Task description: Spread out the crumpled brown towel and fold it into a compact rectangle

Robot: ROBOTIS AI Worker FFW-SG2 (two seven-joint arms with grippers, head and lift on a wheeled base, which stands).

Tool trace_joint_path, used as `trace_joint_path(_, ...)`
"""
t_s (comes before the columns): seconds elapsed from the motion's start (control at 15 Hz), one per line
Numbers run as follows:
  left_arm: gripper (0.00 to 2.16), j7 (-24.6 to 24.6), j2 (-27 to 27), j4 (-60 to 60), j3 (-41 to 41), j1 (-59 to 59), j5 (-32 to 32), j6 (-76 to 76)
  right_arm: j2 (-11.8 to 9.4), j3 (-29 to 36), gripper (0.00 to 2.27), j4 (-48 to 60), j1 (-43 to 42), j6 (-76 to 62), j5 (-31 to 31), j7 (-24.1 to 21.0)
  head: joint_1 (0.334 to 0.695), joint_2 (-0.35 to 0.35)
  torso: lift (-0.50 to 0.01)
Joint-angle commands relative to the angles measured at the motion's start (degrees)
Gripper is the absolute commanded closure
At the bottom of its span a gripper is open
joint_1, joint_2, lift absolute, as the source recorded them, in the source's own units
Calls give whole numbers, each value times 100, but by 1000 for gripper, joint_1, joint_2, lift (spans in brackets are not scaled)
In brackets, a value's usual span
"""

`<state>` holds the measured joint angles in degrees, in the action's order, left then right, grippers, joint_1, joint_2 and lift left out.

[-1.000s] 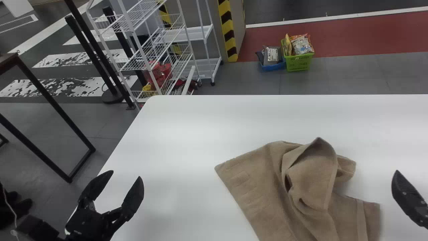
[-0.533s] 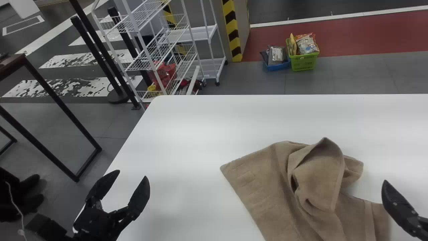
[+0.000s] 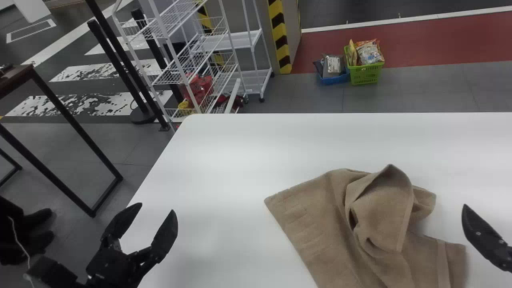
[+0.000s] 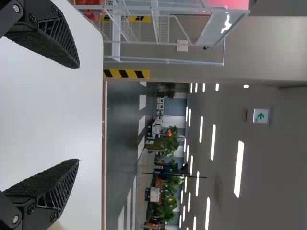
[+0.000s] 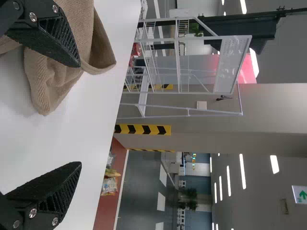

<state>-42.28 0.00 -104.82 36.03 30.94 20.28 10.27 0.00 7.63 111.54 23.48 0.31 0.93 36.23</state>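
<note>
Left gripper (image 3: 156,210): one, fingers parted, grasping nothing, held over the table's left side, well apart from the cloth. Right gripper (image 5: 80,115): one, likewise spread and unladen, beside the cloth's right side. Brown towel (image 3: 304,212): one, crumpled, lying on the white table (image 3: 224,160) between the two; left corner fairly flat, middle heaped in folds, a banded hem (image 3: 443,256) at the near right.

Step in hand, as judged: spreading, with folding not begun. Recommended handling: pinch the top layer of the raised flap (image 3: 390,176) or a free edge only, lift it lightly, then draw it outward and lay it down slowly. A deep bite risked catching two layers and dragging the whole heap. The left gripper would have served best by steadying the flat corner.

Pose: both arms reached forward from the near side, fingers pointing away from the robot, apparently close to level; steeper tips would probably have suited a pinch.
</note>
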Motion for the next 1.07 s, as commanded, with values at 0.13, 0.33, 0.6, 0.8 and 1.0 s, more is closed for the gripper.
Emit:
trace_joint_path(0.13, 124, -9, -15, -3, -17, 0, 2, -4, 5, 125, 103, 360, 7, 950, -23, 447, 695, 350, -127)
trace_joint_path(0.33, 124, -26, -15, 6, -26, -9, 29, -4, 5, -95, 137, 114, 16, 1214, -58, 455, 695, 350, -127)
trace_joint_path(0.6, 124, -35, -15, 41, 1, -9, 38, -4, 5, -324, 225, -282, -168, 1266, -66, 535, 695, 350, -127)
trace_joint_path(0.8, 124, -79, -15, 67, 9, -9, 82, -4, 5, -464, 282, -502, -318, 1354, 21, 535, 695, 350, -127)
trace_joint_path(1.0, 124, -79, -15, 93, 18, -9, 90, -4, 5, -587, 340, -642, -397, 1425, 48, 587, 695, 350, -127)
